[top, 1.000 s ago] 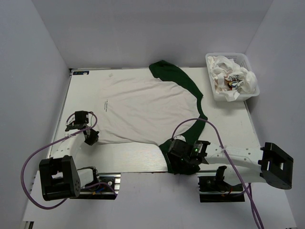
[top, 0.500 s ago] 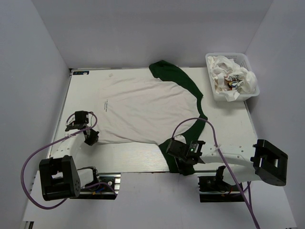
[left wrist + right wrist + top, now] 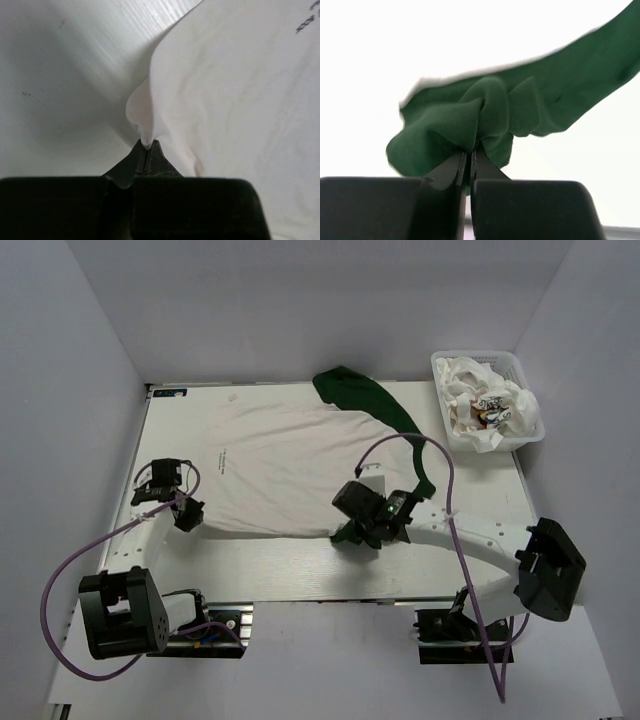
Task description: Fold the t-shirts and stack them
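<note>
Inspecting the worktop (image 3: 280,575): carrying a white t-shirt (image 3: 290,465) with dark green sleeves, lying spread across the middle, printed text showing toward the left edge, one sleeve reaching the far edge. Finding a white lattice basket (image 3: 470,445) sitting at the far right corner, holding crumpled white t-shirts (image 3: 490,400) with small colourful prints. Noting the right gripper (image 3: 358,530) inward from the near edge, fingers clamping a bunched green sleeve (image 3: 485,120). Noting the left gripper (image 3: 190,515) by the left edge, fingers pinching the shirt's white hem, holding up a small peak of cloth.
</note>
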Tool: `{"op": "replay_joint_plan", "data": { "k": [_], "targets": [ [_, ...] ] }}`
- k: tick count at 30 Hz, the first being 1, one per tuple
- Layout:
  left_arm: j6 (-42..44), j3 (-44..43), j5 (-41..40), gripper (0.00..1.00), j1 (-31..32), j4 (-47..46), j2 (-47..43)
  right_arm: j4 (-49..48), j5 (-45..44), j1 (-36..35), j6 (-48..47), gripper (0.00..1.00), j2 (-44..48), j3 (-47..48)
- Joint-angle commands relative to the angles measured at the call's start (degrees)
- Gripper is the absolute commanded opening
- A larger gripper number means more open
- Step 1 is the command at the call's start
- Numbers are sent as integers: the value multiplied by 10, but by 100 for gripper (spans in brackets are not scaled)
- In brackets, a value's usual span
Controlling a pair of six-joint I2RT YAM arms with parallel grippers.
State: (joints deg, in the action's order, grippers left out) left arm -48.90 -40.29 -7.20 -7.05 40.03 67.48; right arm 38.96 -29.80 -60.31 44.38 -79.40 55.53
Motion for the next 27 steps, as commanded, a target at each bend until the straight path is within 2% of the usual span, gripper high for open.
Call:
{"op": "replay_joint_plan", "data": {
  "k": [1, 5, 9, 16, 24, 25, 26, 27],
  "targets": [
    [0, -44, -4, 0, -3, 6, 10, -9, -64, 43, -47, 0, -18, 51],
    [-1, -99, 12, 0, -3, 0, 64, -73, -77, 88, -124, 0, -33, 88],
    [-1, -149, 0, 0, -3, 7, 120, -82, -91, 130, -159, 0, -64, 136],
    [-1, -231, 13, 0, -3, -7, 213, -129, -34, 190, -233, 0, -134, 214],
    [-6, -336, -14, 0, -3, -7, 332, -172, -7, 238, -304, 0, -288, 330],
    [2, -350, -14, 25, -3, 0, 346, -163, -4, 242, -304, 4, -300, 348],
    [2, -363, -14, 50, -3, 5, 374, -157, -3, 253, -306, 33, -314, 365],
    [2, -388, -14, 71, -3, 28, 387, -130, -10, 254, -307, 90, -353, 421]
  ]
}}
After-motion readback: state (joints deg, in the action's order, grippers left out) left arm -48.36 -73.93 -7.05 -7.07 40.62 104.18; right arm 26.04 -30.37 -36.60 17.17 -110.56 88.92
